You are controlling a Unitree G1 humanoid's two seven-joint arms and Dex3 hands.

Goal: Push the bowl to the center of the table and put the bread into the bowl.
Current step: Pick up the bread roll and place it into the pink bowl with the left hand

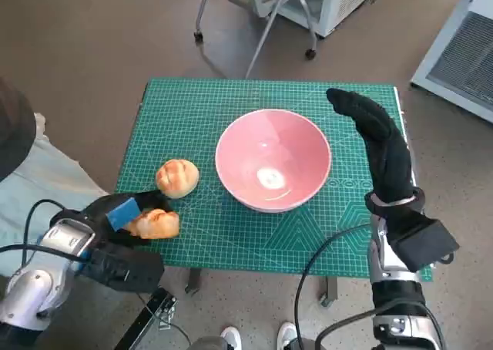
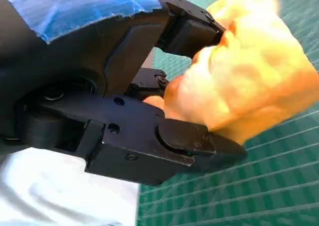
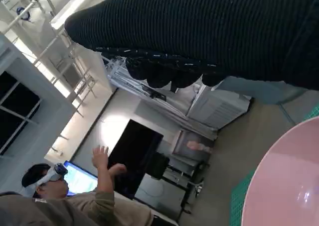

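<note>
- The pink bowl [image 1: 273, 169] stands upright near the middle of the green cutting mat [image 1: 192, 107] that covers the tabletop, a little toward the right edge; nothing lies in it.
- The left hand [image 1: 115, 215] sits at the near left corner of the tabletop, its black fingers [image 2: 199, 139] closed around a golden bread roll [image 1: 156, 224].
- In the left wrist view the held roll [image 2: 244, 81] fills the space between the fingers, one finger pressing its upper side and another under it, with the mat's grid beyond.
- I cannot tell whether the held roll touches the mat or is just off it.
- A second bread roll [image 1: 178, 177] lies free on the mat, just beyond the held one and near the bowl's left side, apart from its rim.
- The right hand [image 1: 381, 138] in the black glove stretches along the right edge of the tabletop, fingers extended toward the far right corner, grasping nothing; it is raised well above the mat, clear of the bowl.
- The right wrist view shows the glove [image 3: 209, 32] as a dark band, a slice of the bowl's pink rim [image 3: 286, 181], and a person [image 3: 75, 196] seated well apart with one hand raised.
- An office chair base [image 1: 258, 15] stands on the floor past the far edge of the table.
</note>
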